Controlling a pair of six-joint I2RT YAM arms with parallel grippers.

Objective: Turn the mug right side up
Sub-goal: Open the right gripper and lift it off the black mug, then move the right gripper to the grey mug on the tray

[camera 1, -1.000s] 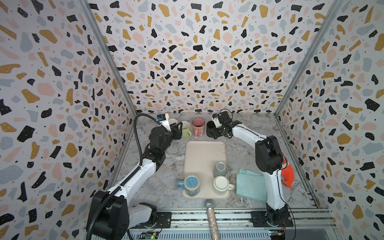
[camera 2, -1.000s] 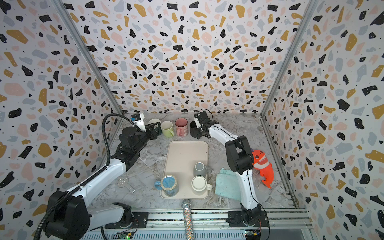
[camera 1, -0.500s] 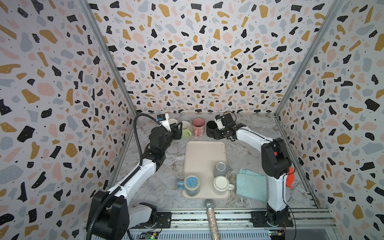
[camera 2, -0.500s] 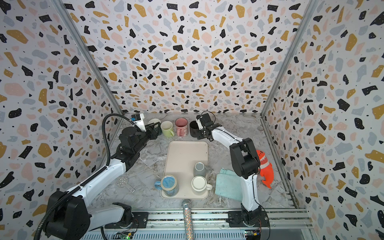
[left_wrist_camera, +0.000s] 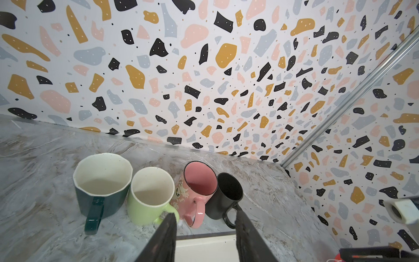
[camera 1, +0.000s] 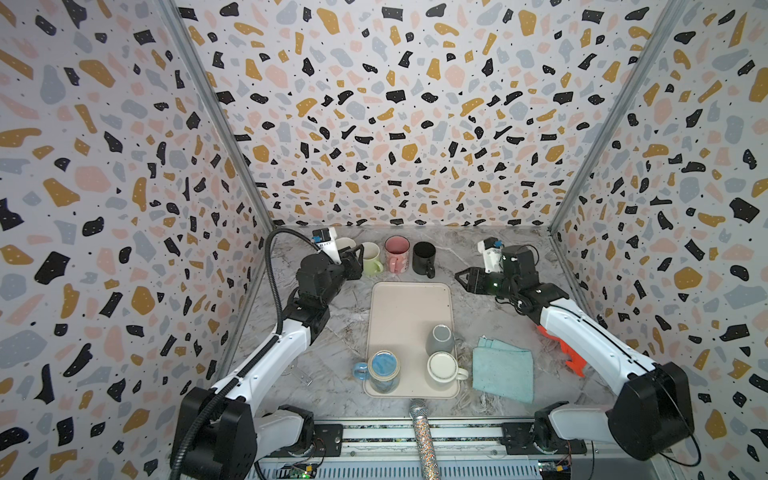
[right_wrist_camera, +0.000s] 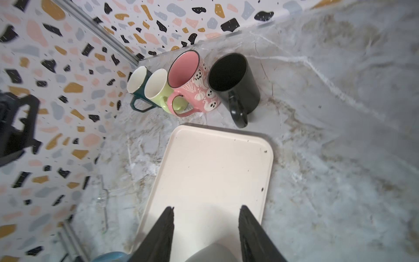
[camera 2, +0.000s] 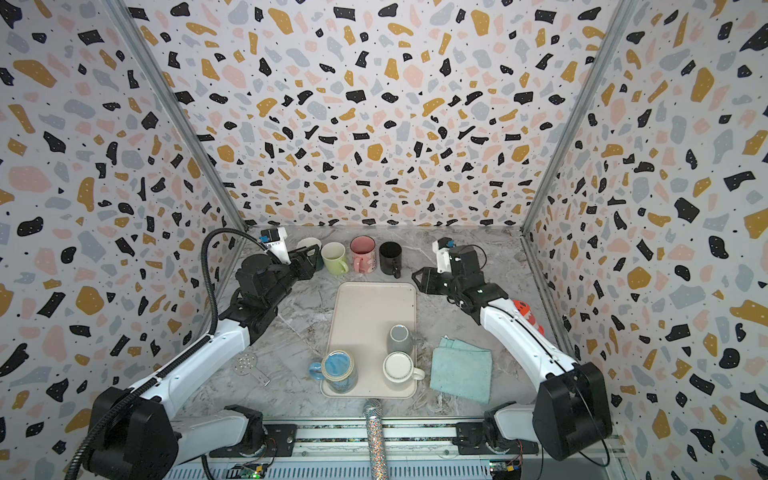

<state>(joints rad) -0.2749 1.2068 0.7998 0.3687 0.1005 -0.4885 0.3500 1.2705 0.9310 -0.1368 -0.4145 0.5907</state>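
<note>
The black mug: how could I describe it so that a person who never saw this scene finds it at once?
Along the back wall, beyond the far end of the cream tray, four mugs stand upright in a row on the marble table. The black mug is at the right end, beside the pink mug; it alone is black inside and out.

Robot lab test cell: terrazzo-print panel walls (camera 1: 374, 124), aluminium corner posts (camera 1: 618, 104), marble-look tabletop (camera 1: 340, 345), arm-mounting rail (camera 1: 374, 434).

- Left arm (camera 1: 270, 353): white shells, black joints, ribbed black hose (camera 1: 269, 266) (quite thick).
- Right arm (camera 1: 590, 338): same colours, thin black wires (camera 1: 517, 306).
- Right gripper (right_wrist_camera: 206, 207): black wedge fingers (right_wrist_camera: 162, 233).
</note>
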